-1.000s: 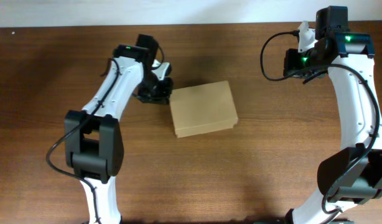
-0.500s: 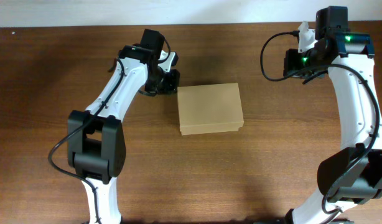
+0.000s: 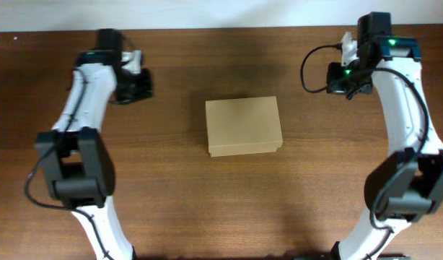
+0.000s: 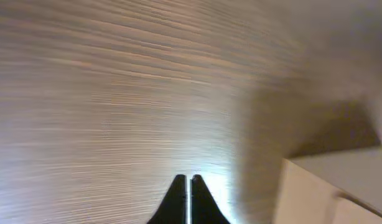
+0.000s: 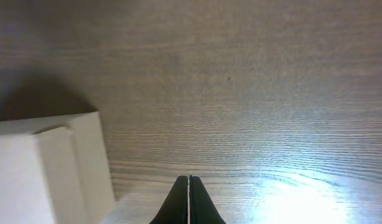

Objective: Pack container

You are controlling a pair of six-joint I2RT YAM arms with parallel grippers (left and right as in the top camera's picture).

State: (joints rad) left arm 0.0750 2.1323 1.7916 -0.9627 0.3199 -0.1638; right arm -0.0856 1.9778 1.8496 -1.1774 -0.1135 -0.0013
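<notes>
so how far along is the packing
Done: the container sits closed on the table, lid flat. In hand: nothing; the left gripper and right gripper are both shut, empty and apart from it. Left: nothing obvious, though its contents are hidden.

**Left arm** (image 3: 84, 108): white rounded link shells between bulky black joint housings (image 3: 70, 170). One green indicator light (image 3: 91, 54) is lit near the wrist end. A thin black cable (image 3: 27, 191) bows out beside the lower housing.

**Right arm** (image 3: 408, 101): same white-and-black build. It has two green lights (image 3: 391, 43), a black wrist cable (image 3: 303, 71) in a wide loop, and a white fitting (image 3: 348, 37) beside the black camera block (image 3: 375, 25).

**Left gripper** (image 4: 186, 186): matte black fingers (image 4: 177, 200), flat inner faces, tapering to narrow tips.

**Right gripper** (image 5: 189, 186): matching black tapered fingers (image 5: 180, 202).

Screws and markings are too small to make out.
</notes>
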